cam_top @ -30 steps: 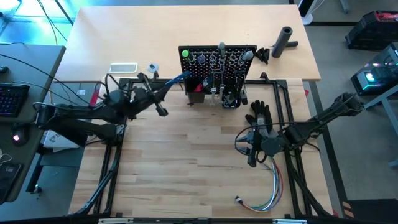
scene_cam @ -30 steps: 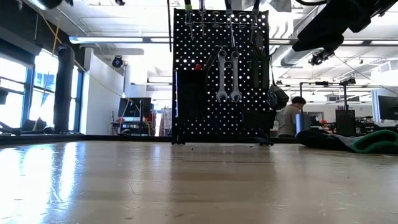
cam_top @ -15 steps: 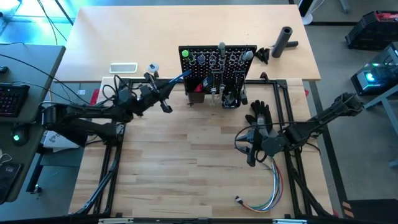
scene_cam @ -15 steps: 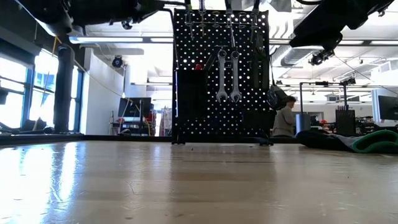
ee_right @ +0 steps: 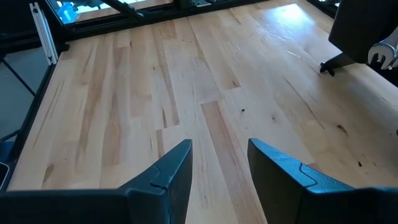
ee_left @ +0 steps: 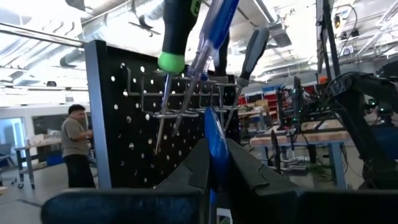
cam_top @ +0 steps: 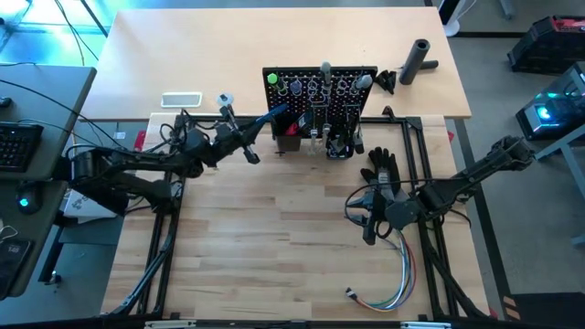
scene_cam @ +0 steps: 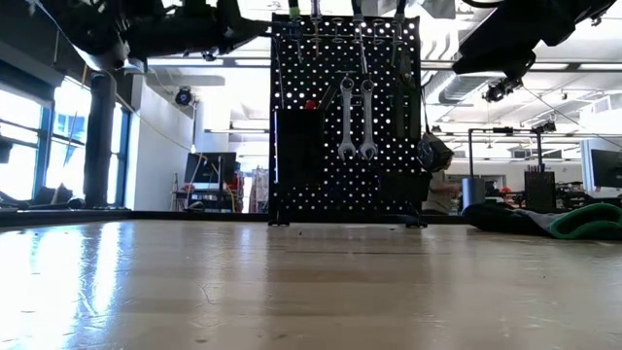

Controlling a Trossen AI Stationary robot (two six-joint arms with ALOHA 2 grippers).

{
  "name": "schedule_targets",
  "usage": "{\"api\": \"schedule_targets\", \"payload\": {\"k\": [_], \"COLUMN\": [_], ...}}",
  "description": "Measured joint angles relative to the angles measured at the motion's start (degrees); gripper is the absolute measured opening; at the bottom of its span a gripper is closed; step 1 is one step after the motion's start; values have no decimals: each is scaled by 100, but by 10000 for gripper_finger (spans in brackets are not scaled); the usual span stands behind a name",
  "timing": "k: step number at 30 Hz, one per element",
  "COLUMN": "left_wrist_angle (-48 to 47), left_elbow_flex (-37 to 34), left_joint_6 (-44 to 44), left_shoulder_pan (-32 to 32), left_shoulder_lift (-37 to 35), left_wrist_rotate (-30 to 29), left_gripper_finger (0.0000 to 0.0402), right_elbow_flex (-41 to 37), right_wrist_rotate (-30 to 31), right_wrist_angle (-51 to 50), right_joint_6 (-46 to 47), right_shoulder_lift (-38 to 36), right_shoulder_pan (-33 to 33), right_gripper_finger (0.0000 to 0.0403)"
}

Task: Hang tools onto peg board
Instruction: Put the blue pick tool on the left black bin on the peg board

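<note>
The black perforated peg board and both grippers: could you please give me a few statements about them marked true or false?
1. The left gripper is shut on a blue-handled screwdriver. True.
2. The right gripper holds a silver wrench. False: it is open and empty above bare wood.
3. Two silver wrenches hang side by side on the black perforated peg board. True.
4. The peg board lies flat on the wooden table. False: it stands upright.
5. A green-handled screwdriver sits in the board's metal ring rack. True.
</note>
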Motion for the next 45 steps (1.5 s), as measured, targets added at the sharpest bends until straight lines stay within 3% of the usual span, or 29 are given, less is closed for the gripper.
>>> {"api": "schedule_targets", "payload": {"k": [23, 36, 45], "left_wrist_angle": [266, 42, -391], "left_elbow_flex": [4, 4, 4], "left_joint_6": [-614, -661, -826], "left_shoulder_pan": [611, 617, 610], "left_shoulder_lift": [1059, 1185, 1185], "left_wrist_rotate": [271, 314, 295], "left_gripper_finger": [26, 34, 82], "right_elbow_flex": [0, 0, 0], "right_wrist_rotate": [14, 51, 53], "right_wrist_angle": [-2, -4, -7], "right_joint_6": [-12, -55, -71], "right_shoulder_lift": [0, 0, 0], "right_shoulder_pan": [0, 0, 0], "right_gripper_finger": [151, 151, 151]}}
